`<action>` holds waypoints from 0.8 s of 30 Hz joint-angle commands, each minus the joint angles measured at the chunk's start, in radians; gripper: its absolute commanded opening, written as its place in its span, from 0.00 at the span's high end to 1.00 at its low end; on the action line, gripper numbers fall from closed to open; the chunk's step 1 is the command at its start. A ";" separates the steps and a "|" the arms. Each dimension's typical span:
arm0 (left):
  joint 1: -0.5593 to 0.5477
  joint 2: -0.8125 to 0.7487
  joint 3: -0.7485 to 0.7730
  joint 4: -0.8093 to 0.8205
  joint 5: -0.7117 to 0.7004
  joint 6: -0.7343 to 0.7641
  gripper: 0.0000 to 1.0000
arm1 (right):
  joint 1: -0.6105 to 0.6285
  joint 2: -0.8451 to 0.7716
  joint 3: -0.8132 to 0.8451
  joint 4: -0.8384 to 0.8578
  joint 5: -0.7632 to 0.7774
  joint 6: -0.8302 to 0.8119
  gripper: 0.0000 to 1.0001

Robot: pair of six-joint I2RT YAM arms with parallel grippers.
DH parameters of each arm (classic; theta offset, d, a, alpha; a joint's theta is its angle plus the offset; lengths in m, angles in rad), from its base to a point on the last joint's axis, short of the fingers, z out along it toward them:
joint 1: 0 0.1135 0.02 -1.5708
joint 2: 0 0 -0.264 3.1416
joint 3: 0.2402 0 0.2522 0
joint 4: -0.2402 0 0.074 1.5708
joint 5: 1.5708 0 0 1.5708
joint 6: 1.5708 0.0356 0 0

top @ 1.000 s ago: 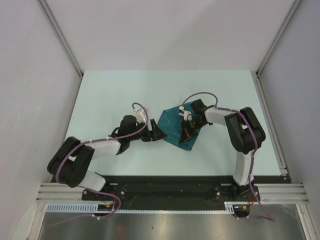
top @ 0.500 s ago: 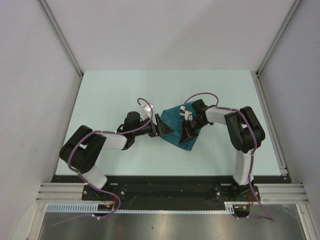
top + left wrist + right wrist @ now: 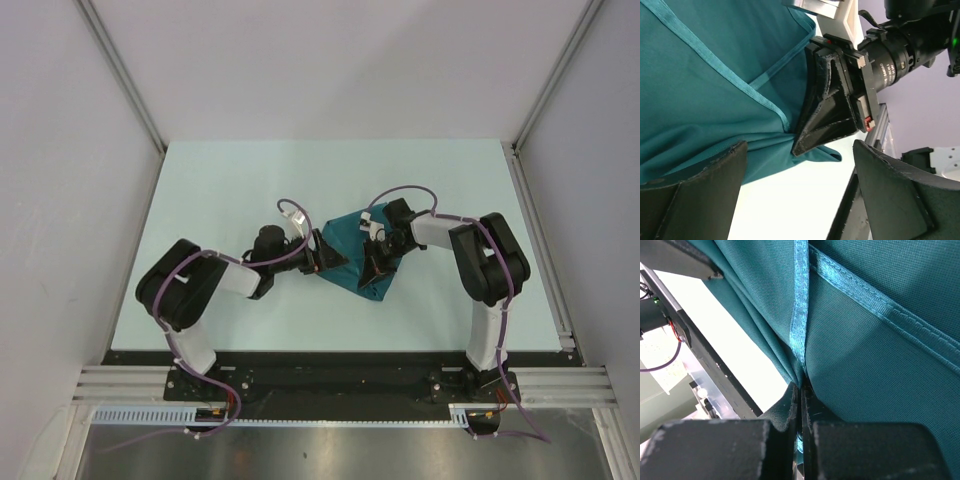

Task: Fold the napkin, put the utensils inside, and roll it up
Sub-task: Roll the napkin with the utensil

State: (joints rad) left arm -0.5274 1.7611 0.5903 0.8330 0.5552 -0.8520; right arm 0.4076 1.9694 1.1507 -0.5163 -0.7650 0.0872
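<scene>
OK, base rail point(image 3: 340, 385): metal strip across the bottom of the top view; both arm bases are bolted on it, L at lower left, R at lower right.
L arm point(image 3: 195, 285): black and white, bends up from lower left toward frame centre, purple cable looped above the wrist.
R arm point(image 3: 485, 265): rises at right of frame, then reaches left toward centre.
L gripper point(image 3: 333, 258): claw spread wide at the napkin's left edge. In the L wrist view point(image 3: 795, 200) its 2 pads sit at lower left and lower right. The left pad overlaps the cloth; can't tell if it's touching.
R gripper point(image 3: 378, 262): claw pressed together, pinching a fold of the napkin. In the R wrist view point(image 3: 801, 395) the cloth and hem run down into the seam btw the fingers. In the L wrist view point(image 3: 800, 145) its tip grips the cloth at mid-frame.
Napkin point(image 3: 345, 240): dark teal, bunched into a rough diamond at centre of the top view, btw the 2 grippers, lying on the table.
Hem point(image 3: 801, 315): lighter teal band, gathered to 1 point at the R claw.
Table point(image 3: 220, 190): pale mint top.
Walls point(image 3: 330, 60): plain grey, filling the top of frame and both sides.
</scene>
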 commanded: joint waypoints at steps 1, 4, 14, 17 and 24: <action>-0.003 0.026 0.017 0.077 -0.029 0.048 0.09 | -0.012 -0.015 0.004 -0.008 0.029 0.011 1.00; -0.003 0.046 0.017 0.094 -0.034 0.047 0.09 | -0.012 -0.067 -0.008 -0.005 0.010 0.014 0.87; 0.001 0.070 0.014 0.110 -0.029 0.037 0.09 | -0.009 -0.287 -0.048 0.051 0.035 -0.024 0.40; 0.001 0.070 0.016 0.112 -0.029 0.036 0.09 | 0.006 -0.293 -0.055 0.116 0.096 -0.038 0.36; 0.004 0.070 0.019 0.103 -0.032 0.039 0.09 | 0.049 -0.287 -0.112 0.288 0.220 -0.081 0.34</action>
State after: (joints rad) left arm -0.5270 1.8221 0.5903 0.9001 0.5331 -0.8368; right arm 0.4316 1.6894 1.0733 -0.3611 -0.6308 0.0475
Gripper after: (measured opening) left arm 0.908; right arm 0.656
